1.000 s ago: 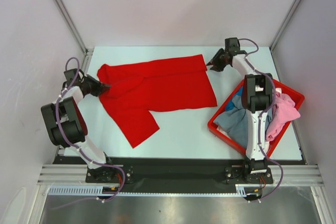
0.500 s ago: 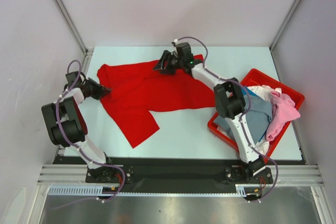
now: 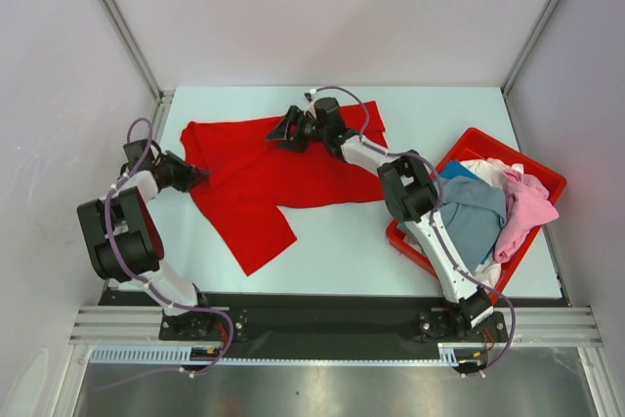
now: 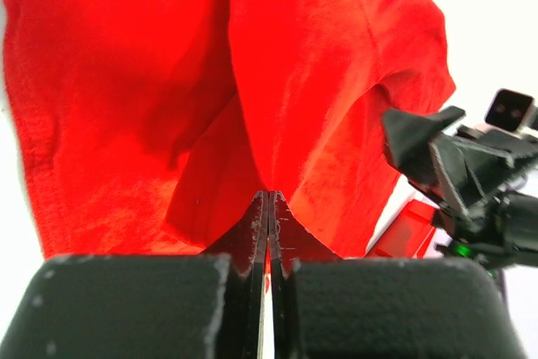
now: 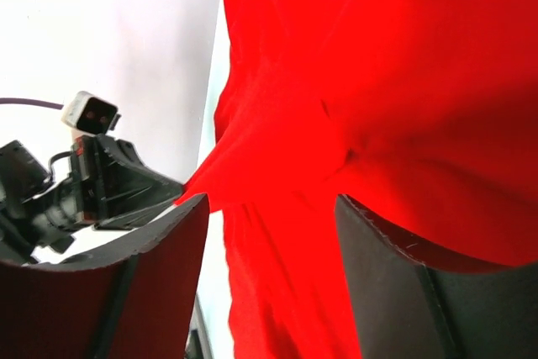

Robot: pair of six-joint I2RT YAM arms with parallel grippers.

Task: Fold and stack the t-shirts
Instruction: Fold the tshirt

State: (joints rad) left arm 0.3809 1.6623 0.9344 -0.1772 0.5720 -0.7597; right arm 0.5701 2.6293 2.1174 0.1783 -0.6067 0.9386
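Since a second ago my right gripper [image 3: 282, 132] has swung left over the far edge of the large bright red cloth t-shirt [image 3: 303, 168] lying on the white table [image 3: 342, 231], jaws apart; my left gripper [image 3: 194, 175] pinches its left edge.

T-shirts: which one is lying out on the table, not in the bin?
The red t-shirt, spread on the table, the left pincer shut on its edge. The grey-blue shirt, pink shirt and white shirt lie heaped in the red bin.
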